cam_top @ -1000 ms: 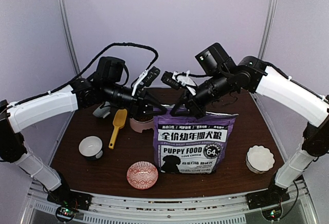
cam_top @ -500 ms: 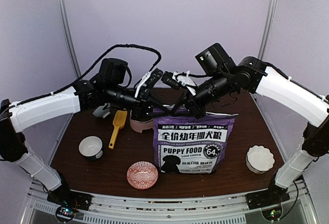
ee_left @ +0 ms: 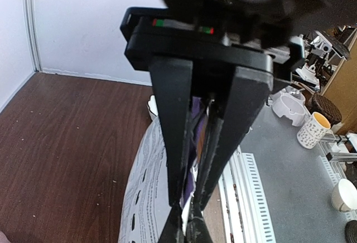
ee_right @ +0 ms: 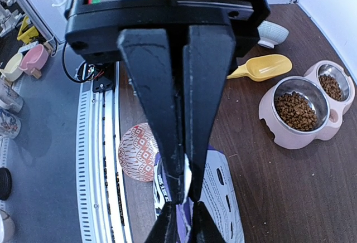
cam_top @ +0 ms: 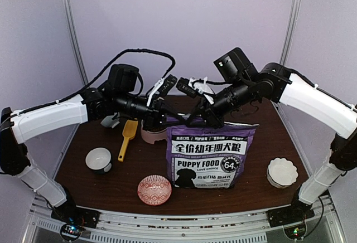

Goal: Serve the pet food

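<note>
The purple "PUPPY FOOD" bag (cam_top: 211,156) stands upright mid-table. My left gripper (cam_top: 173,121) is shut on the left part of its top edge. My right gripper (cam_top: 208,122) is slightly open around the top edge further right. In the left wrist view the gripper (ee_left: 187,220) pinches the purple and white bag edge, with the white back (ee_left: 146,198) below. In the right wrist view the gripper (ee_right: 181,220) straddles the bag edge above its white back (ee_right: 223,198). Brown kibble (ee_right: 294,111) fills both cups of a pink double bowl (ee_right: 268,121).
A yellow scoop (cam_top: 128,137) lies left of the pink double bowl (cam_top: 152,136), behind the bag. A small white bowl (cam_top: 99,159) sits front left, a red patterned bowl (cam_top: 154,190) front centre, and a white fluted bowl (cam_top: 281,171) on the right.
My left gripper has closed on the bag's top left edge. The right gripper has opened slightly at the bag's top edge. The bag has not moved.
</note>
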